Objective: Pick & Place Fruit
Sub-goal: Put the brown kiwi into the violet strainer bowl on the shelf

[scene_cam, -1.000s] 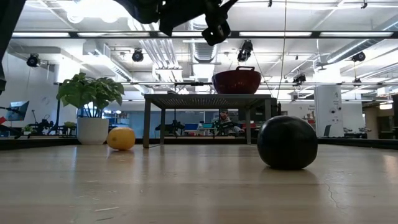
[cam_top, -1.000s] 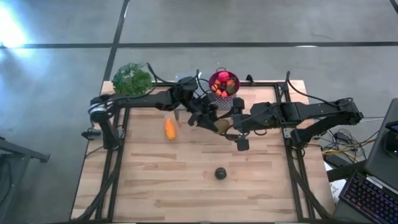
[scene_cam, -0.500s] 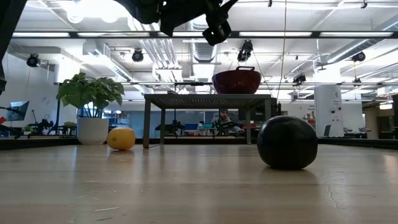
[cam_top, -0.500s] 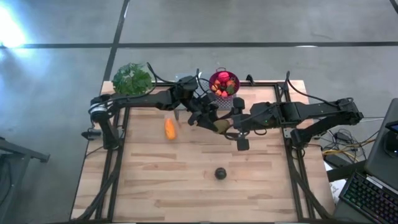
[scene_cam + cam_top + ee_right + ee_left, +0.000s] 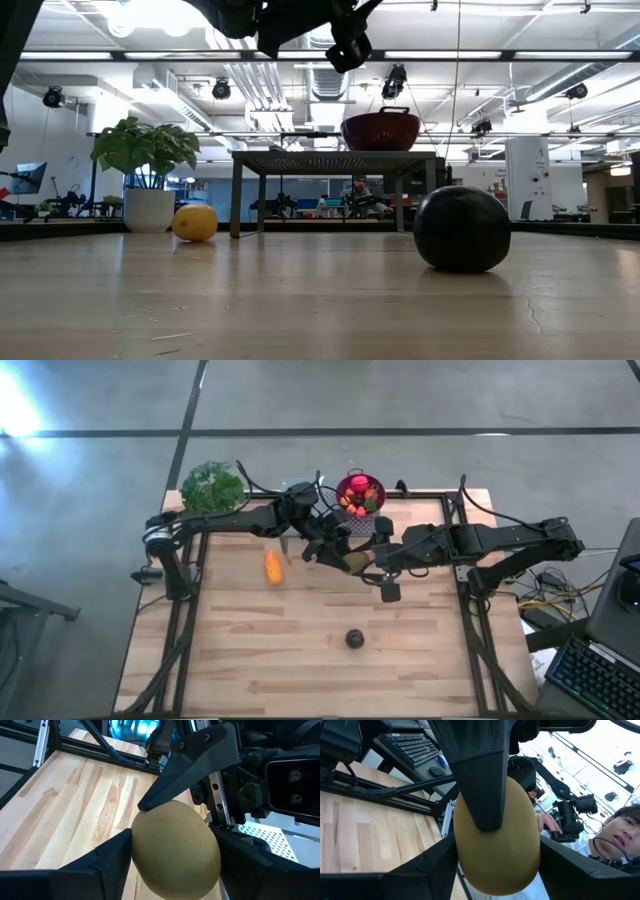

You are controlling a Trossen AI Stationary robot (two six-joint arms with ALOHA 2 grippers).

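An olive-green fruit, egg-shaped, hangs in the air above the table's middle, between my two grippers. My left gripper reaches it from the table's left and my right gripper from the right; both are shut on it. The elongated orange fruit lies on the table to the left of them. A dark purple ball rests on the table nearer the front edge. The purple colander bowl at the far edge holds several small red and orange fruits. My left gripper pinches the olive-green fruit's two opposite sides between its two fingers, coming level from the table's left. The fruit is lifted clear of the table. My right gripper pinches the same fruit's sides between its two fingers, slanting down from the table's right. Its fingers stand crosswise to the left gripper's, one of which lies over the fruit's far side.
A leafy green plant stands at the far left corner. In the low view the orange fruit and the dark ball sit on the wood with bare table in front. A person shows in the left wrist view, beyond the table.
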